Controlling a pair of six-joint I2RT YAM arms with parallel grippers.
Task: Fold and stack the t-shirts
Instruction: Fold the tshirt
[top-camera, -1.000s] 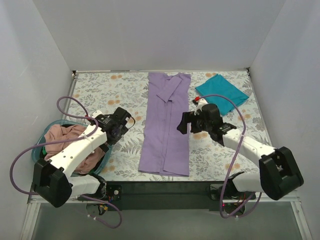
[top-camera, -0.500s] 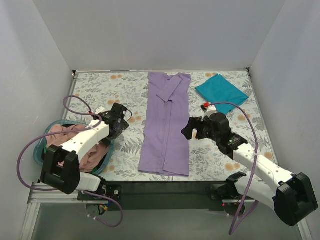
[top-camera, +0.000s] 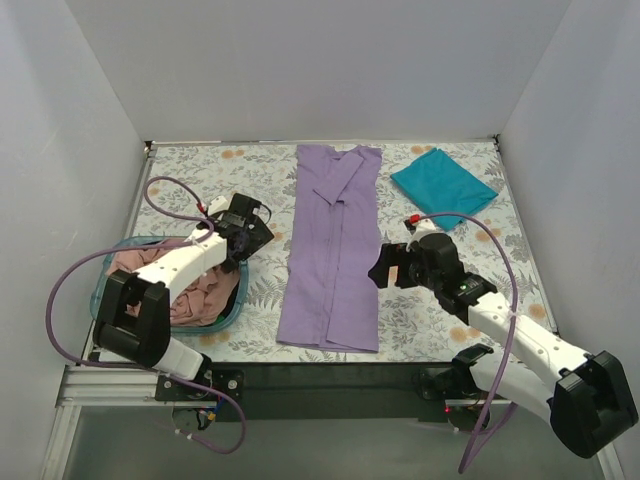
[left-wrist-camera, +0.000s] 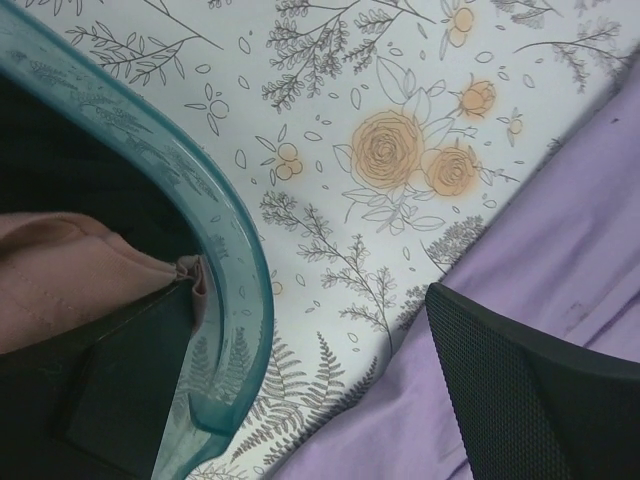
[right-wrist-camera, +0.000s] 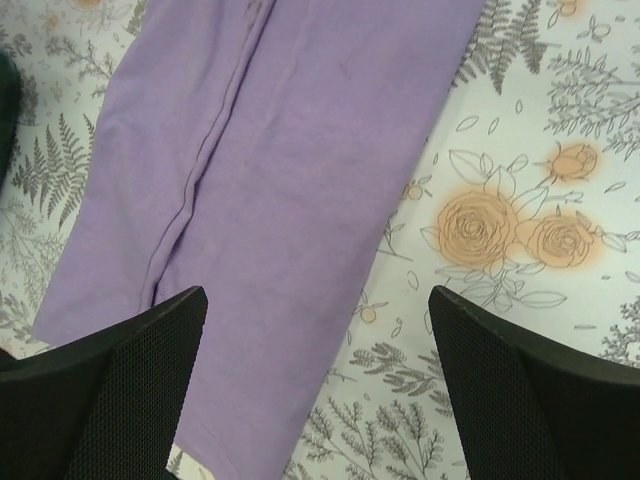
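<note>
Left gripper (left-wrist-camera: 320, 385): jaws apart, empty, over basket (left-wrist-camera: 232, 262) rim.
Right gripper (right-wrist-camera: 318, 372): jaws apart, empty, above lavender t-shirt (right-wrist-camera: 300, 170).
Teal t-shirt (top-camera: 442, 183): folded, far right.

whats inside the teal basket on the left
Bunched dusty pink cloth fills the teal basket. The left arm crosses over part, and anything beneath the top folds is hidden.

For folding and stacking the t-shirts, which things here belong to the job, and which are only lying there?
Belong to the job:
lavender t-shirt, flat in the middle
teal t-shirt, folded, far right
pink t-shirts, inside the teal basket

Only lying there:
teal basket itself
floral table cover
</note>
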